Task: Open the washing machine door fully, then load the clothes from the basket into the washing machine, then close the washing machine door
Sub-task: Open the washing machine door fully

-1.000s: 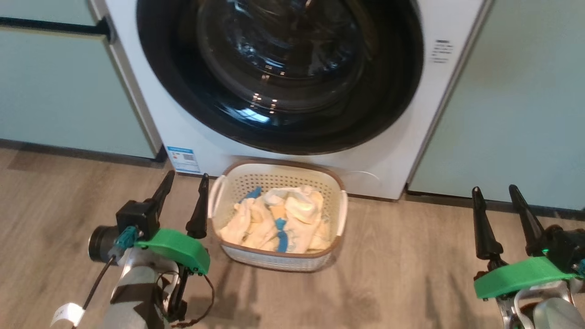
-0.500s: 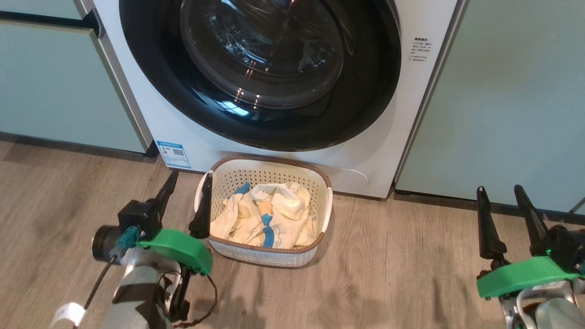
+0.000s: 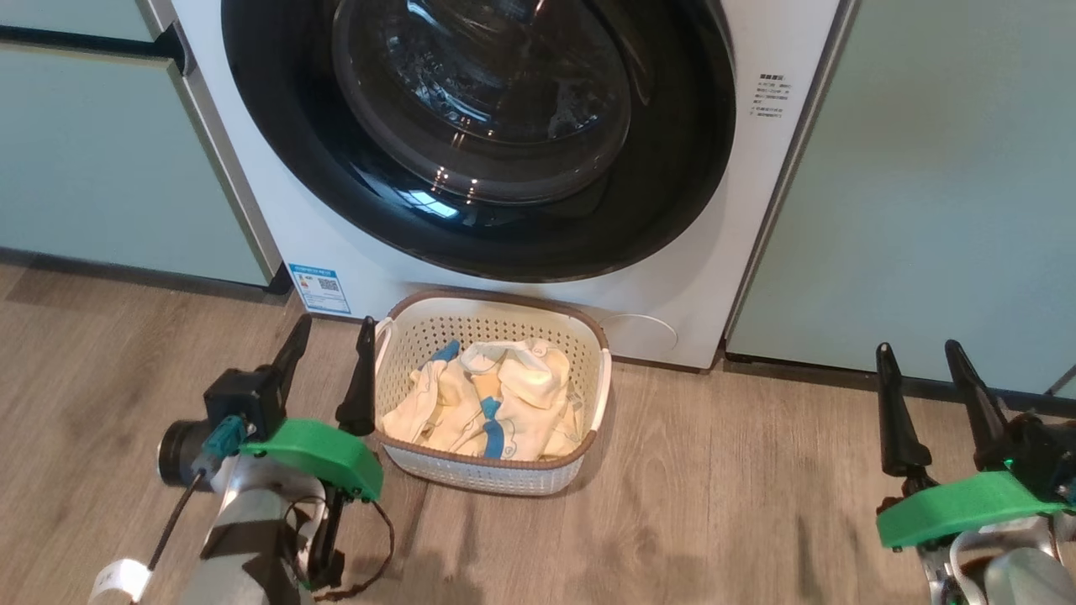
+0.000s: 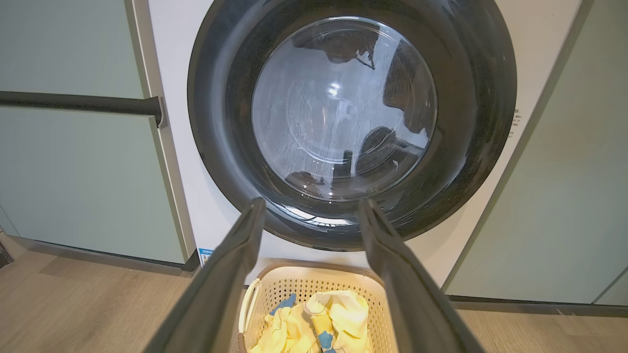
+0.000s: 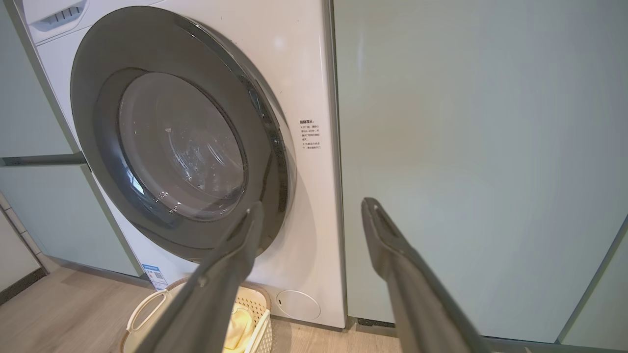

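Observation:
The white washing machine [image 3: 698, 277] stands ahead, its round black door [image 3: 479, 126] shut against the front. On the floor before it sits the cream basket [image 3: 492, 475] holding pale yellow clothes [image 3: 496, 399] with blue trim. My left gripper [image 3: 334, 328] is open at the basket's left side, empty. My right gripper [image 3: 916, 353] is open far to the right, empty. The left wrist view looks at the door [image 4: 351, 122] between open fingers, with the basket [image 4: 314, 289] below. The right wrist view shows the door [image 5: 181, 142] at the left and the basket [image 5: 147, 314] low down.
Pale green cabinets [image 3: 109, 160] flank the machine on the left and another cabinet panel [image 3: 941, 185] on the right. A dark bar handle [image 3: 84, 42] runs along the left cabinet. Wood floor [image 3: 756, 487] spreads between basket and right gripper.
The whole head view shifted between the oldest frame and now, so the camera moved. My left gripper has drifted slightly left, off the basket's rim. Both grippers stay open.

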